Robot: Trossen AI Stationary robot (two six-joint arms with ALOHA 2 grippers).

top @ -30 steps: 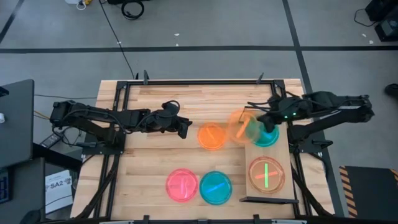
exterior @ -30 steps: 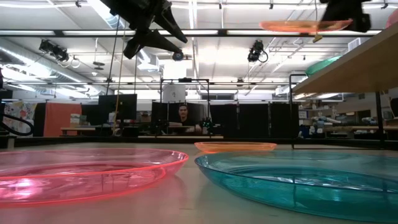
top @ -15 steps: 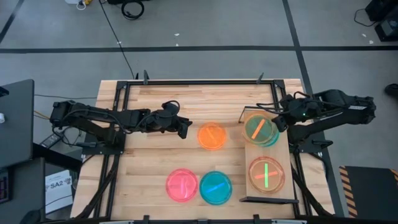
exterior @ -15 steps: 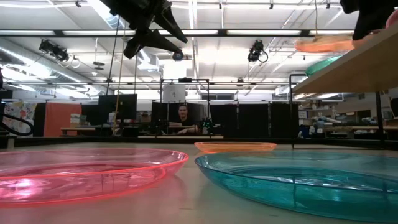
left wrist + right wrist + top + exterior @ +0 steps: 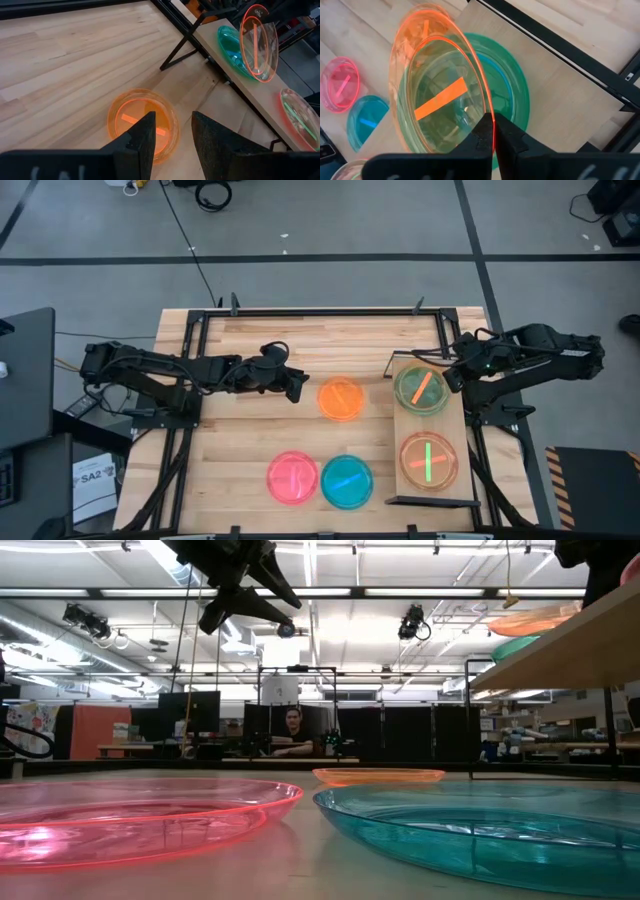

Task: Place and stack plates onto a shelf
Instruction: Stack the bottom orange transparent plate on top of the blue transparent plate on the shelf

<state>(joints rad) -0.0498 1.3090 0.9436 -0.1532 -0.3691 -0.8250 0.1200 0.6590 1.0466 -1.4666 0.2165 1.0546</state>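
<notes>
The shelf (image 5: 433,430) is taken as the landmark; it stands on the bench (image 5: 300,340) at its right side. At the shelf's far end an orange plate (image 5: 421,388) is pinched by its rim in the right hand (image 5: 452,374), whose fingers are closed tight on it; the plate is held tilted over a teal-green plate (image 5: 512,95) lying on the shelf, with contact between the two not discernible. At the shelf's near end a stack of plates (image 5: 428,460) is seen, orange-rimmed with a green streak. To the left of the shelf, on the bench, a second orange plate (image 5: 341,398) lies nearest; nearer the front edge a teal-blue plate (image 5: 346,481) and a pink plate (image 5: 292,477) lie side by side. The left hand (image 5: 297,390) is held above the bench just left of that orange plate, its fingers (image 5: 142,137) parted and holding nothing.
</notes>
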